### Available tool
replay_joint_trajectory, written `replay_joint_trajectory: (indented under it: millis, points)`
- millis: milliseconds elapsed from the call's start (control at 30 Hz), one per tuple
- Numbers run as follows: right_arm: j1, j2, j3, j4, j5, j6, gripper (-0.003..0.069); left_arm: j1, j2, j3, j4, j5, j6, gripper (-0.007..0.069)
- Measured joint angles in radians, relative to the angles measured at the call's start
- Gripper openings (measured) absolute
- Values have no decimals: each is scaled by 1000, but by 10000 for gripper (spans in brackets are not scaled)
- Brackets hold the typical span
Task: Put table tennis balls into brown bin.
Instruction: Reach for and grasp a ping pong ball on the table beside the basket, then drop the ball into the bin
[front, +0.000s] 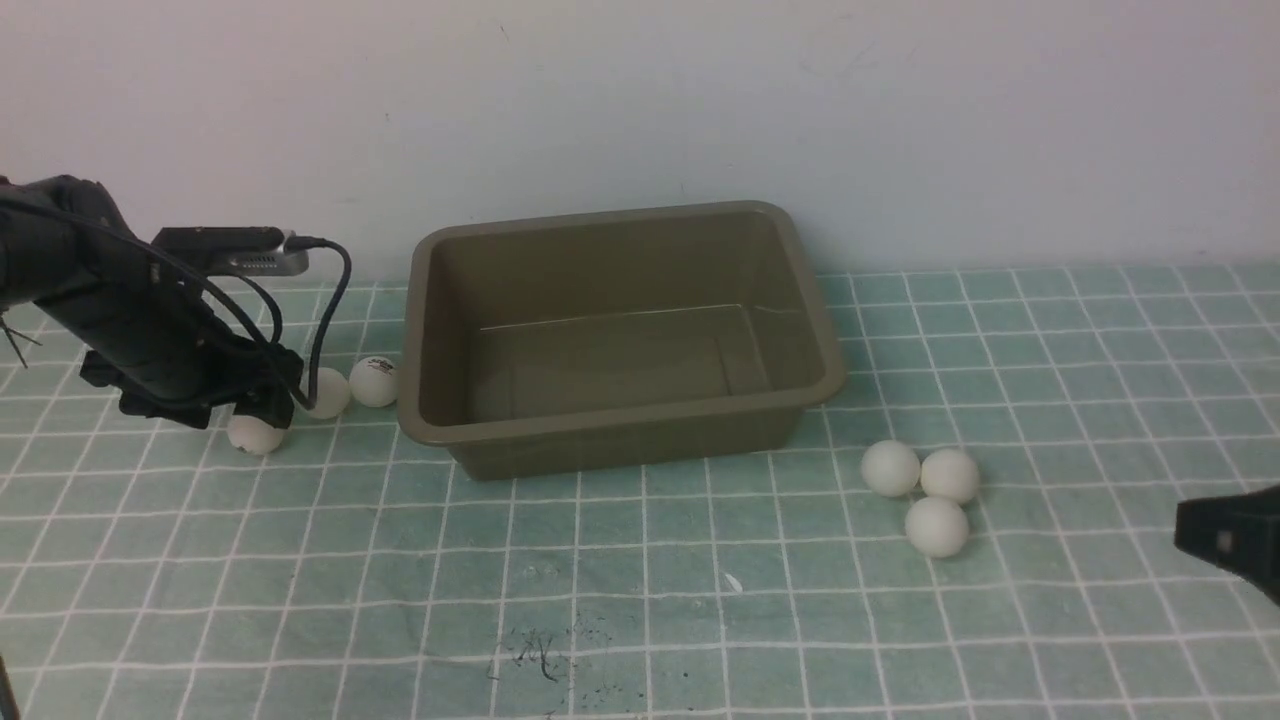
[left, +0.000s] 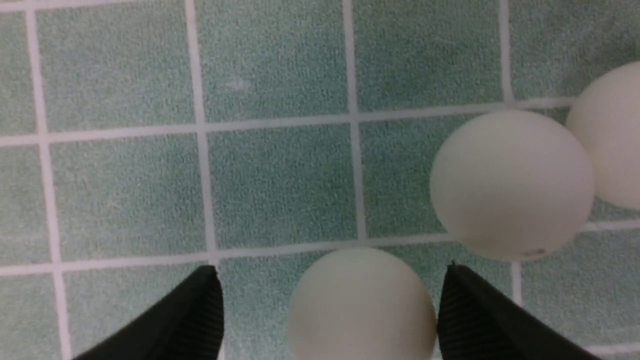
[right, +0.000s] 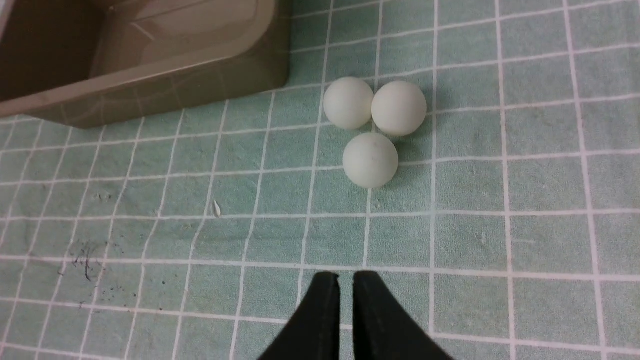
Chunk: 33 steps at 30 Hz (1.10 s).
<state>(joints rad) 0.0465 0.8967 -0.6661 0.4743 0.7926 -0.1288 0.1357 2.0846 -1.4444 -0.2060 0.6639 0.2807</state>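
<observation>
Matte white round ball (left: 360, 310) between the left hand's (left: 331, 270) wide-apart ribbed black fingers (left: 470, 320); right hand (right: 346, 275) narrow.

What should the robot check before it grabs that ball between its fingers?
1. Left gripper open: ok, jaws wide apart.
2. Ball between the fingers: ok, though nearer one finger.
3. Neighbour ball out of the way: not ok, it lies close to one fingertip.
4. Low enough to pinch it: ok.
5. Brown bin upright with room: ok, nothing inside.
6. Right gripper out of the way: ok, shut, well back from its three balls.
</observation>
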Motion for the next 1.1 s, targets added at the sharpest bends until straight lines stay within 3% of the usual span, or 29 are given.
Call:
replay_joint_trajectory:
  millis: [167,200,333,467,567,733,867,933,1033,1100]
  points:
    - [11,150,-75,-14,19,-41,176,0,26,-2,-4,22,1,344]
    - [12,156,-76,-15,18,-44,182,0,26,-3,-4,23,1,343]
    - [68,301,-89,-50,-39,-78,338,0,5,-28,-4,107,0,351]
    - [124,398,-95,-68,-110,-86,405,-3,-64,-76,-61,190,1,351]
    - [188,529,-101,-68,-247,-88,451,-47,-152,-119,-214,227,75,351]
    - [198,747,-180,-74,-330,-87,472,-181,-144,-126,-358,220,223,351]
    - [198,838,-232,-73,-343,-81,472,-248,-98,-126,-364,209,235,375]
    - [200,888,-255,-65,-341,-78,472,-264,-83,-127,-364,203,230,435]
    - [205,935,-274,-63,-342,-78,414,-261,-79,-175,-358,220,171,517]
    - [206,940,-279,-63,-344,-78,352,-236,-83,-237,-329,254,111,486]
